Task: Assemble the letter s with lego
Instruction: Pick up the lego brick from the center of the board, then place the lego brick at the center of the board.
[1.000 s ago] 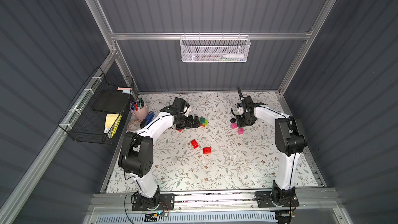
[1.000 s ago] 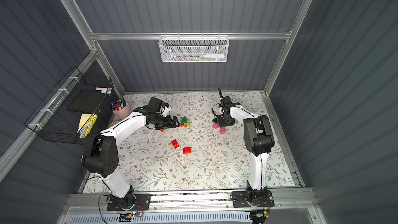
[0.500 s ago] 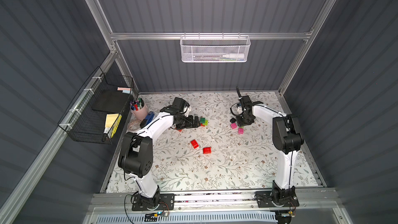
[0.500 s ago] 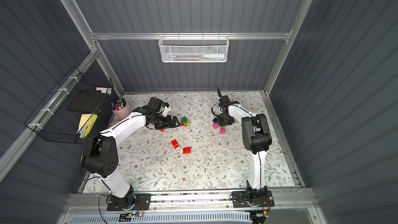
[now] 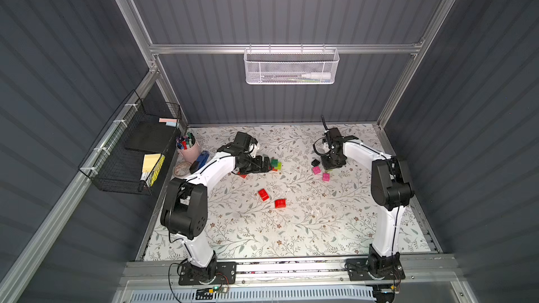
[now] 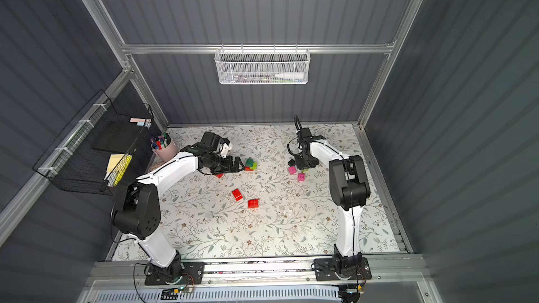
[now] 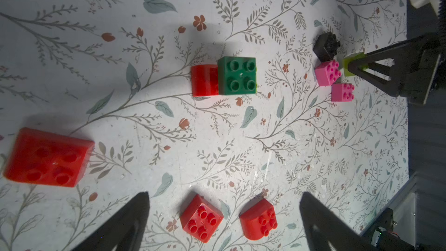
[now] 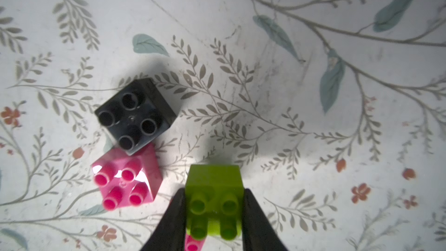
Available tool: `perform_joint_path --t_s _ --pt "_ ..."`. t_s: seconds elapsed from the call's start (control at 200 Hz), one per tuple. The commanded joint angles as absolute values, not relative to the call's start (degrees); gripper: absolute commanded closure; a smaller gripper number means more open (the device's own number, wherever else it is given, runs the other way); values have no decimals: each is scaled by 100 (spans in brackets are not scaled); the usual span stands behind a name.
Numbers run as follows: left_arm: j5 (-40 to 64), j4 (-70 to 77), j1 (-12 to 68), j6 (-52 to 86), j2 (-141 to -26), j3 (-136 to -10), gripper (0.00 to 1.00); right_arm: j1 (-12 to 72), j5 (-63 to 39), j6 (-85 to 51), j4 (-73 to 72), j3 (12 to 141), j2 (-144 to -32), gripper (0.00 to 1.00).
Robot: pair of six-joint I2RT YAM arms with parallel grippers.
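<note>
The right gripper (image 8: 214,193) is clamped on a lime-green studded plastic brick (image 8: 213,179). One black finger presses each side face, and the studs show between them. Whether the brick rests on the floral-patterned table mat (image 8: 313,117) or hangs just off it is hard to tell. In a top view the right gripper (image 5: 331,167) sits right of the frame's centre and hides nearly all of that brick. Just left of it, a black square brick (image 8: 135,114) touches a pink square brick (image 8: 125,177), and a second pink brick (image 5: 326,176) lies just below. The left gripper (image 7: 224,193), left of centre in both top views, stands wide open and holds nothing. A dark green square brick (image 7: 237,75), touching a red rounded brick (image 7: 205,80), lies just right of its tips.
</note>
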State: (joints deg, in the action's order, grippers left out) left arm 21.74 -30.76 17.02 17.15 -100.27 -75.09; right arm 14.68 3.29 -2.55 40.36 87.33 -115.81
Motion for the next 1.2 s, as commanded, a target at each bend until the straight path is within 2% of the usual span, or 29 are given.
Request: perform_joint_path --t_s 0.0,0.345,0.56,0.765,1.196 --pt "2275 -2930 1653 1642 -10228 -7533 0 1476 427 -318 4122 8693 -11136 72" --pt "2203 -2834 1625 1649 -10272 -7405 0 1544 -622 -405 4223 8455 -10400 72" --pt "1987 -3124 1620 1635 -10105 -7405 0 1978 -1244 -1004 4267 7994 -10018 71" --pt "1798 -3372 1608 1693 -9871 -7097 1 2691 -944 -1926 4225 7878 -10248 78" --pt "1536 -3610 1415 1761 -9358 -6792 0 3812 -48 -3009 4305 8868 -11582 77"
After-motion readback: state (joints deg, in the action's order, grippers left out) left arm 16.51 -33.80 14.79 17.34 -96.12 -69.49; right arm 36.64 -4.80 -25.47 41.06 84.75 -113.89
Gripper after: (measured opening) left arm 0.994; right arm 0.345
